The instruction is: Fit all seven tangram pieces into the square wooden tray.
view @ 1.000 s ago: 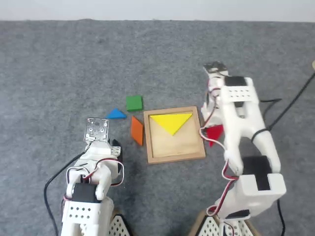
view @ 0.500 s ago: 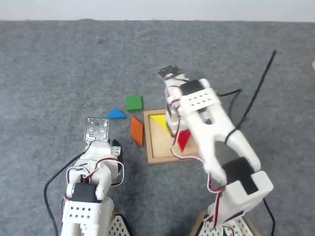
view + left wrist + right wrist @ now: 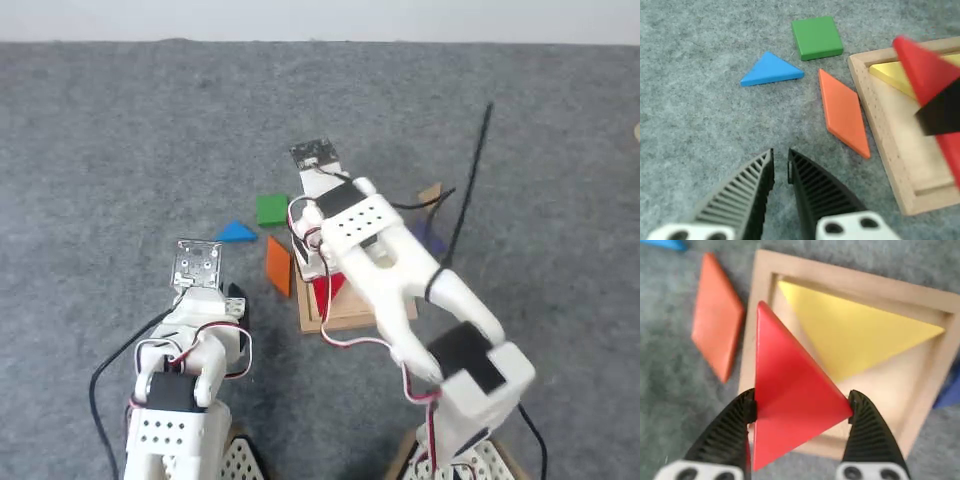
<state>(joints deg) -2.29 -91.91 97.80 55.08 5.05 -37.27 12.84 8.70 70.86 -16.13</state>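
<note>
A grey, felt-like surface (image 3: 110, 130) spreads across the high view, meeting a pale wall (image 3: 300, 18) along its far edge

I read bright, even, diffuse light across grey counter (image 3: 110, 140). Shadows soft, short, tucked under arms. Faint sheen on red triangle (image 3: 790, 400).

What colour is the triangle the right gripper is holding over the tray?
Red; the triangle shows best in the right wrist view, clamped in the right gripper above the tray.
</note>
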